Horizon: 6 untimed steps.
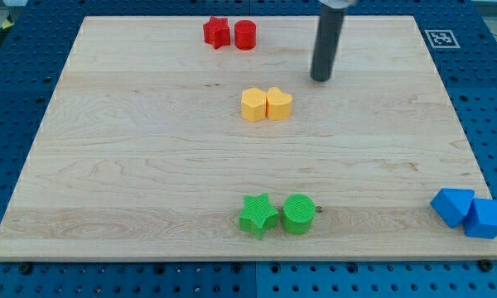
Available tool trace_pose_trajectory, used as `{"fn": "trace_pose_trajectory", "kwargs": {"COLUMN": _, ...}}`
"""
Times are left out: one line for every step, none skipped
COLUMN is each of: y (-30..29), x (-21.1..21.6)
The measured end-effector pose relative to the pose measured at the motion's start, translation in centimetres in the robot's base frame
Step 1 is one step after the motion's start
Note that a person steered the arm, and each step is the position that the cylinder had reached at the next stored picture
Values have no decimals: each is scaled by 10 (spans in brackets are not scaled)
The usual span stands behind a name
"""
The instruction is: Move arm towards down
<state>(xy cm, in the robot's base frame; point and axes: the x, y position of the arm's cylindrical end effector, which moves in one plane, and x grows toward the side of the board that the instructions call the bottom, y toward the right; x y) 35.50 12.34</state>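
My tip (321,79) rests on the pale wooden surface (132,165) in the view's upper right, well apart from every block. There are no fingers, only the straight dark rod, standing nearly upright and cut off by the view's top edge. Nearest, down and left, a yellow hexagon (253,105) touches a yellow heart (279,103). A red star (217,32) and red cylinder (245,35) sit by the top edge. A green star (258,215) and green cylinder (298,214) lie near the bottom edge; two blue blocks (470,213) sit near the bottom-right corner. A blue pegboard (8,91) surrounds it all.
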Motion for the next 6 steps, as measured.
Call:
{"fn": "trace_pose_trajectory", "kwargs": {"y": 48, "x": 30}}
{"fn": "trace_pose_trajectory", "kwargs": {"y": 51, "x": 75}}
{"fn": "trace_pose_trajectory", "kwargs": {"y": 26, "x": 114}}
{"fn": "trace_pose_trajectory", "kwargs": {"y": -17, "x": 117}}
{"fn": "trace_pose_trajectory", "kwargs": {"y": -71, "x": 102}}
{"fn": "trace_pose_trajectory", "kwargs": {"y": -104, "x": 50}}
